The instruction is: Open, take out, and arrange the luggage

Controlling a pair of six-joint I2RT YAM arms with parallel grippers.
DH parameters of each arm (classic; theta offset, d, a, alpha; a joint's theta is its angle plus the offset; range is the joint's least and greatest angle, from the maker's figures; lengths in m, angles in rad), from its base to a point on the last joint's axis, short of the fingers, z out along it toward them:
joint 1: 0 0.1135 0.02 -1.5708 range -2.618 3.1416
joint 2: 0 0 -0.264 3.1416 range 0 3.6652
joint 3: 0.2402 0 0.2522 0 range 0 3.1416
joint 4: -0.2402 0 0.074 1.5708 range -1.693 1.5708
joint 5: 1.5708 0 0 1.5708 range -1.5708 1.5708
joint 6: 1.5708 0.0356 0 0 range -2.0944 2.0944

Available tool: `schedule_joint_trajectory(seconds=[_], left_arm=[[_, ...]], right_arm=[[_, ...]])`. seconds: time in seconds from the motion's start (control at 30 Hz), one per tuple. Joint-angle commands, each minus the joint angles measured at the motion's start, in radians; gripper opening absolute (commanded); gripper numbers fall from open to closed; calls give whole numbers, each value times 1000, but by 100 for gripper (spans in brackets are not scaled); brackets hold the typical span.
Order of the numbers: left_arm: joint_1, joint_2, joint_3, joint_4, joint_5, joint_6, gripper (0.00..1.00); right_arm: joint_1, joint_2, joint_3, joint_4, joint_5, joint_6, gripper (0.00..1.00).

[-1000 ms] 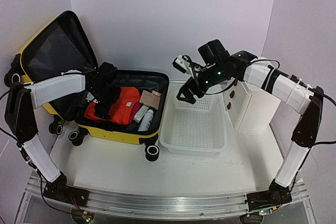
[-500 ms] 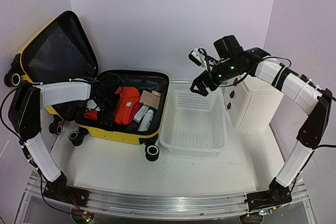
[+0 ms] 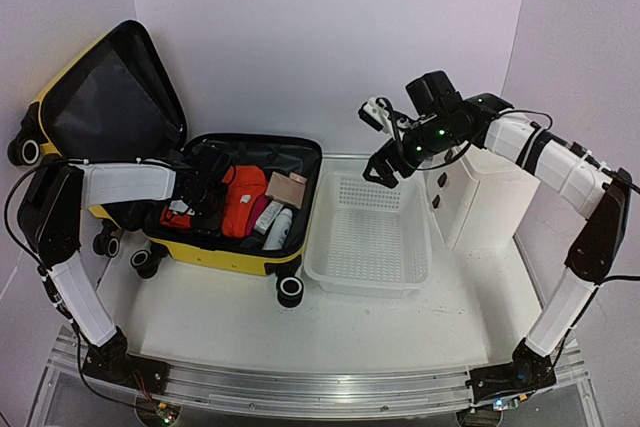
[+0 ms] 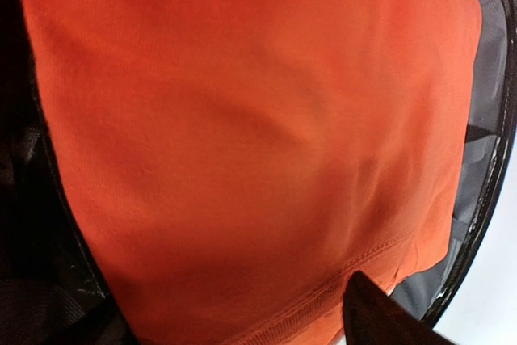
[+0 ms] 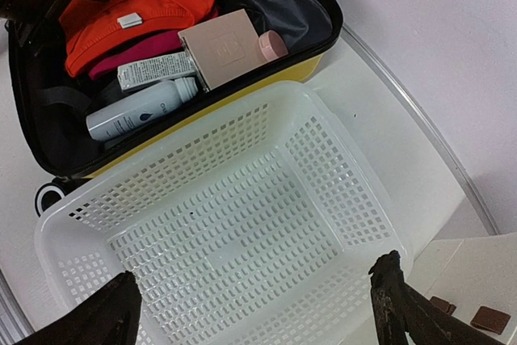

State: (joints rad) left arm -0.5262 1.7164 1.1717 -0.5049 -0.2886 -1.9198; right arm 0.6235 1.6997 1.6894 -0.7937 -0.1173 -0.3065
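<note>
The yellow luggage (image 3: 215, 252) lies open at the left, its lid (image 3: 110, 87) standing up and showing dark lining. An orange cloth (image 3: 242, 199) is bunched in its base beside a beige box (image 3: 287, 189) and a white bottle (image 3: 280, 227). My left gripper (image 3: 205, 197) is down inside the luggage. In the left wrist view the orange cloth (image 4: 242, 119) fills the frame, my left gripper (image 4: 242, 321) stands open against it, and one dark fingertip (image 4: 371, 317) shows. My right gripper (image 3: 383, 165) hangs open and empty over the basket's far end.
A white perforated basket (image 3: 365, 287) stands right of the luggage, and its floor (image 5: 226, 232) is bare. A white drawer cabinet (image 3: 485, 202) stands at the right. The right wrist view also shows a tube (image 5: 153, 70), a magenta cloth (image 5: 137, 50) and the beige box (image 5: 226, 46).
My left gripper has pushed into the orange cloth, which it partly hides. My right gripper rose up and right from the basket's far rim, then held still.
</note>
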Motion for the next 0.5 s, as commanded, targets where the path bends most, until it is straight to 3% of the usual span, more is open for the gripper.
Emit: schedule_joint_trajectory(seconds=[0.0, 0.47], left_arm=[[9, -7, 21, 49, -20, -13, 76], [41, -12, 126, -15, 29, 20, 68]], right_arm=[[1, -20, 12, 22, -17, -12, 98], [1, -5, 32, 22, -25, -8, 98]])
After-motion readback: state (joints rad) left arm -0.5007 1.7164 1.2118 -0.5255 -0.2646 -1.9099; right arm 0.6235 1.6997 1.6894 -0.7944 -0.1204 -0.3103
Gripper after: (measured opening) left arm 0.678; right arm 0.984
